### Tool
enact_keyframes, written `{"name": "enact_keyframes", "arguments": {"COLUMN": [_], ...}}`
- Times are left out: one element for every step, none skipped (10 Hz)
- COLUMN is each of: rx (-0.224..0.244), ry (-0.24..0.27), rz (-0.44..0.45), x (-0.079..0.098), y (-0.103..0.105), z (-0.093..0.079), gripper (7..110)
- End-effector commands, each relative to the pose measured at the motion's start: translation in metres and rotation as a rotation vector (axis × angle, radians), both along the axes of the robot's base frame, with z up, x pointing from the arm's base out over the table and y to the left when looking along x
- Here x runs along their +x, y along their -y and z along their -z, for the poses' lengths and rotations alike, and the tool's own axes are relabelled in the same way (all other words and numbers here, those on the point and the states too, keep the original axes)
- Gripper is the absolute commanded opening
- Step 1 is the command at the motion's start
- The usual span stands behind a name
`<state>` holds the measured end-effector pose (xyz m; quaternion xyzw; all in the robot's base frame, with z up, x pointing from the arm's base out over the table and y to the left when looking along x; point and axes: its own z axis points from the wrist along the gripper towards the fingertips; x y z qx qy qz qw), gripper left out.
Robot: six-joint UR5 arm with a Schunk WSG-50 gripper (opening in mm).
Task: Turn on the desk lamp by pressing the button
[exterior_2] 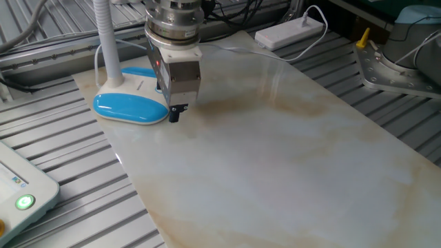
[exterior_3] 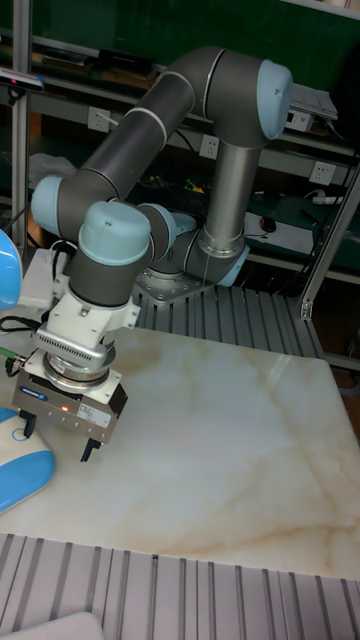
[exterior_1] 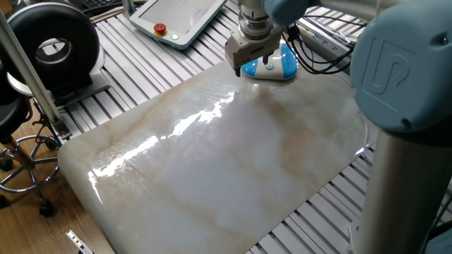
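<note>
The desk lamp has a rounded blue and white base (exterior_1: 277, 65) at the far edge of the marble slab. Its white neck (exterior_2: 105, 41) rises on the left in the other fixed view. My gripper (exterior_3: 57, 437) hangs low over the slab at the near side of the lamp base (exterior_2: 131, 107). It is open, and the tall fixed view shows a wide gap between its two short fingers. One dark fingertip (exterior_2: 174, 114) sits just beside the base's edge. The tall fixed view shows the lamp's button.
A white pendant (exterior_1: 176, 17) with a red button (exterior_1: 160, 29) lies on the slatted table behind the slab (exterior_1: 226, 162). Its corner shows a green light (exterior_2: 25, 202). A white power strip (exterior_2: 289, 31) and cables lie at the far side. The arm's base (exterior_2: 406, 62) stands at the right.
</note>
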<state>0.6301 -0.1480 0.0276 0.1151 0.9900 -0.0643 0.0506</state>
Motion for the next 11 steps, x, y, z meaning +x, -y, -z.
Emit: {"name": "enact_keyframes", "arguments": {"rx": [0.004, 0.011, 0.015, 0.029, 0.046, 0.054, 0.058, 0.06, 0.063, 0.066, 0.066], "ry": [0.023, 0.028, 0.026, 0.017, 0.017, 0.016, 0.014, 0.014, 0.013, 0.015, 0.017], "rz": [0.029, 0.03, 0.028, 0.02, 0.017, 0.017, 0.013, 0.006, 0.005, 0.002, -0.002], "x": [-0.002, -0.0027, -0.0037, -0.0061, -0.0068, -0.007, -0.0077, -0.0081, -0.0084, -0.009, -0.0093], "y": [0.0106, 0.0116, 0.0111, 0.0075, 0.0042, 0.0025, 0.0018, 0.0017, 0.0018, 0.0023, 0.0037], "z": [0.0021, 0.0032, 0.0035, 0.0038, 0.005, 0.0056, 0.006, 0.0068, 0.0081, 0.0091, 0.0103], "gripper": [88, 88, 88, 88, 88, 88, 88, 88, 88, 88, 88]}}
